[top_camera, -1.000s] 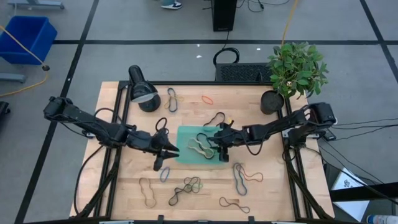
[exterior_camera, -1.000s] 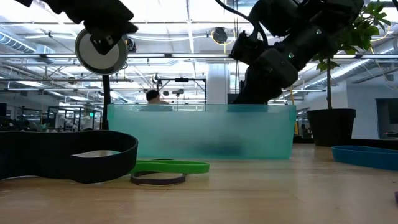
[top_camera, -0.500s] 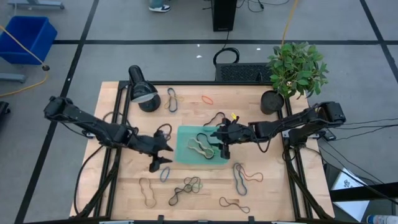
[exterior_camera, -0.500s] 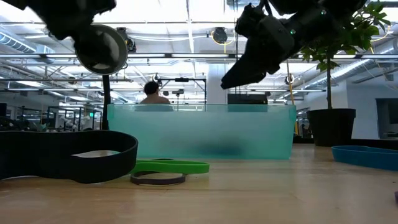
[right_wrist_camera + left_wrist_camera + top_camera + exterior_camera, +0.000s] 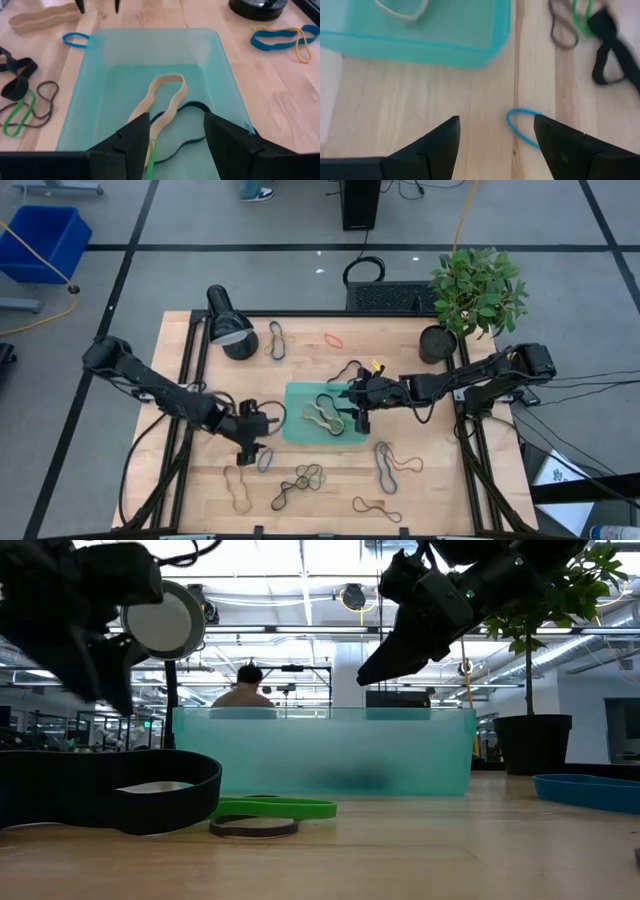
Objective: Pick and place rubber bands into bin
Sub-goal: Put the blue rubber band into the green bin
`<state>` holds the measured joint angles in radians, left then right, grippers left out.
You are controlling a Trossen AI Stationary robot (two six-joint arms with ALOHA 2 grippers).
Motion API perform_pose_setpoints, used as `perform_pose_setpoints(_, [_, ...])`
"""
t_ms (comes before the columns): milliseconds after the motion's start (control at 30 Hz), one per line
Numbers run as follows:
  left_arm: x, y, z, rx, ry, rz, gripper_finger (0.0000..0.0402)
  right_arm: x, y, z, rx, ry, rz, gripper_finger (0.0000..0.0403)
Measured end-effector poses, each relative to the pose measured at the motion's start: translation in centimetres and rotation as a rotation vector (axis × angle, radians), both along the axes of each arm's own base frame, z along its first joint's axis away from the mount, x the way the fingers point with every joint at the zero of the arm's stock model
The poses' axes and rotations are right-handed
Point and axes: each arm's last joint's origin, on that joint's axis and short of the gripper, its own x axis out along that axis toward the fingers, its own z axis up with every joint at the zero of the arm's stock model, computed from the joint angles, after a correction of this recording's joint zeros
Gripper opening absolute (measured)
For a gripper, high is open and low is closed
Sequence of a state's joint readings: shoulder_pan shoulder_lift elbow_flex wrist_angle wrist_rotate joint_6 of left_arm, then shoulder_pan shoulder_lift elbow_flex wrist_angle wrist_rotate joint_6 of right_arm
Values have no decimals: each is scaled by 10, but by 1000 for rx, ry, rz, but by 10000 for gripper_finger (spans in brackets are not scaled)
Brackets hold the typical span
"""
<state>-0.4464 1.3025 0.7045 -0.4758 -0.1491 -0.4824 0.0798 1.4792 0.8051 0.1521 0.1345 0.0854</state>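
Three or so rubber bands (image 5: 162, 100) lay in the bin (image 5: 295, 425); most were scattered on the table (image 5: 420, 480). Left gripper (image 5: 492, 132) hung spread, empty, above a blue band (image 5: 520, 127). Right gripper (image 5: 172, 135) hovered spread, empty, over the bin.

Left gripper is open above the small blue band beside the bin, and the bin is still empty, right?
Not quite: the bin is not empty. The right wrist view shows a tan band and a black band lying in it. The rest holds: the left gripper is open above the small blue band beside the bin.
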Motion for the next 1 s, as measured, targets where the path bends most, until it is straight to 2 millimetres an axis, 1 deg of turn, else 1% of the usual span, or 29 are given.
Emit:
perform_pose_setpoints(167, [12, -10, -12, 38, 185, 11, 258, 0, -2, -1, 3, 10, -10, 181])
perform_pose_setpoints(267, [21, -16, -18, 1, 215, 16, 257, 0, -2, -1, 4, 11, -10, 181])
perform_pose_setpoints(367, [26, -19, -25, -12, 254, 20, 258, -1, -2, -1, 4, 14, -11, 183])
perform_pose_setpoints(667, [30, -23, -46, -32, 348, 64, 257, -1, -2, -1, 4, 16, -11, 182])
perform_pose_setpoints(733, [32, -24, -50, -42, 358, 95, 257, -1, -2, -2, 4, 20, -10, 182])
perform_pose_setpoints(867, [33, -25, -51, -72, 360, 178, 257, -2, -2, -3, 3, 33, -10, 183])
perform_pose_setpoints(1000, [31, -24, -45, -97, 334, 234, 257, -2, -2, -4, 2, 42, -10, 182])
